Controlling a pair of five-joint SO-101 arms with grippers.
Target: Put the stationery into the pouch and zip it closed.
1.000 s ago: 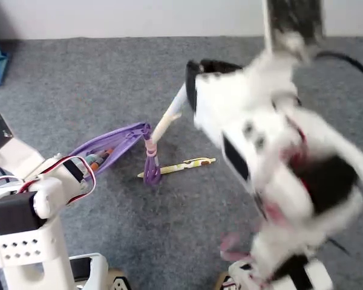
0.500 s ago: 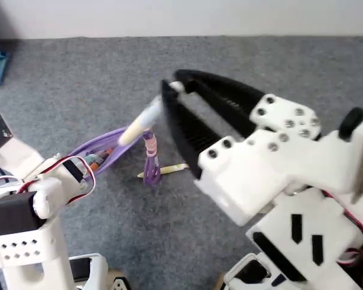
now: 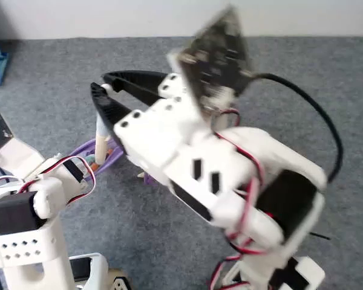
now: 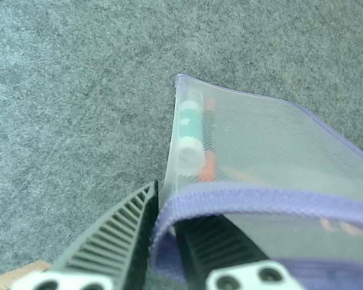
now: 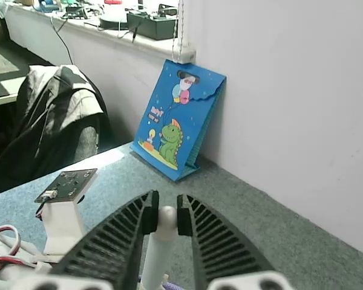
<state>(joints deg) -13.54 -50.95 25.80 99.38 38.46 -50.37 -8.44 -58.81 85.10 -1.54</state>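
Pouch (image 4: 260, 151), pinched open at its purple rim by my left gripper (image 4: 169, 211), lies just under the cream pen (image 3: 101, 140) that my right gripper (image 3: 103, 86) clamps steeply, tip down.

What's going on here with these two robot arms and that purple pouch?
The left gripper is clamped on the rim of the purple mesh pouch, holding it up off the grey carpet. A green-and-white marker and something orange are already inside. The right gripper is shut on a cream pen, which points down at the pouch opening. The pouch is not zipped yet.
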